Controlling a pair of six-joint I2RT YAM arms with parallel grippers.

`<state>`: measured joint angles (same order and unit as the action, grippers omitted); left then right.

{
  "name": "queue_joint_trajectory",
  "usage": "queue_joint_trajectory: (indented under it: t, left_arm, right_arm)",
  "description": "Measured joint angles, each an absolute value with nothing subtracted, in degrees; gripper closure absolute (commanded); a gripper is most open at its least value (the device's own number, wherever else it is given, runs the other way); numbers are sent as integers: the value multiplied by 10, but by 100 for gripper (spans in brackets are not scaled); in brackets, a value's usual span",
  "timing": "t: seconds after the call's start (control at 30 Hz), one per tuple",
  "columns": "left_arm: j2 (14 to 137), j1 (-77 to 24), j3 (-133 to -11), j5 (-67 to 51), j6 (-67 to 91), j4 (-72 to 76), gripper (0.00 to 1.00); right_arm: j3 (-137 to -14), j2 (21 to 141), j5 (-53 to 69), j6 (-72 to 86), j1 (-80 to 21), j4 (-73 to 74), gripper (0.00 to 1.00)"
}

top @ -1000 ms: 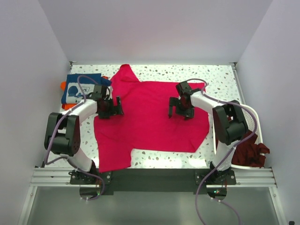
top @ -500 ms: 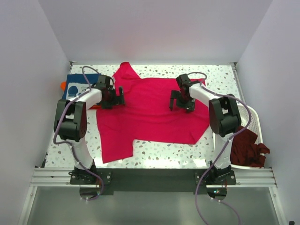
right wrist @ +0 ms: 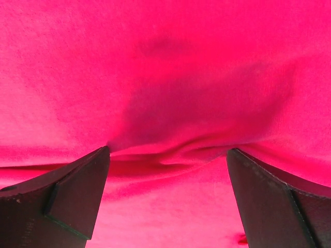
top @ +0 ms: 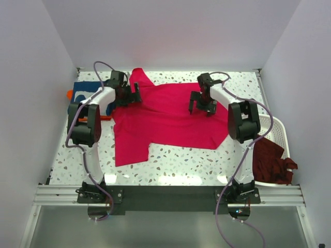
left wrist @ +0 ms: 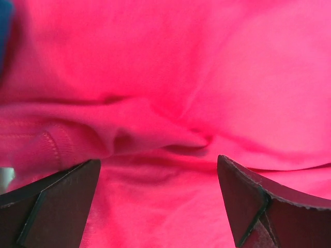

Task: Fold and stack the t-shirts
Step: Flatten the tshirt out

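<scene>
We are pressing the wide-open left gripper (top: 135,96) and right gripper (top: 200,109), holding nothing, onto the bright crimson-pink cloth t-shirt (top: 170,124) lying unfolded on the speckled white table (top: 181,161). We are judging that most of the task remains: only the navy and orange cloth t-shirts are sitting folded at far left.

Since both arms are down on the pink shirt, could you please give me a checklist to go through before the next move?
1. Left gripper open, straddling a ridge of cloth: ok.
2. Right gripper open, with cloth bunched between its jaws: ok.
3. Crimson-pink shirt lying flat for folding: not ok. It is wrinkled and its near edge is skewed.
4. Pink shirt clear of the navy shirt: cannot tell, because the left arm covers where they meet.
5. Maroon shirts out of the way: ok. They hang at the white basket, apart from the pink shirt.
</scene>
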<state>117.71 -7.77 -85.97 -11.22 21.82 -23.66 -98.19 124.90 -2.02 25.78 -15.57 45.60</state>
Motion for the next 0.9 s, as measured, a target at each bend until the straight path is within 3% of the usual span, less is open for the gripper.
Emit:
queue_joint_trajectory:
  t: [0.17,0.37,0.53,0.6,0.8,0.9]
  left_arm:
    - [1146,-82,-897,-106,214,-254,0]
    - [958,-84,-867,-51,216,-293,0]
    - [692,-84,-720,37,266,-315,0]
    - [643,-84,-665,54,287,-329,0]
    - [581,-84,-452,72,363,-401,0]
    - [571,-84,-412,72,383,-424,3]
  right_arm:
    - [-999,1253,-7,243,-154,463,1]
    - [-1033,1242,29,237,-153,467,2]
    - [-1037,1186,67,240,-153,470,2]
    - [-1026,1156,78,244,-153,461,2]
    - [-904,1028,94,249,-153,444,2]
    - [-853,995,97,247,-153,442,2]
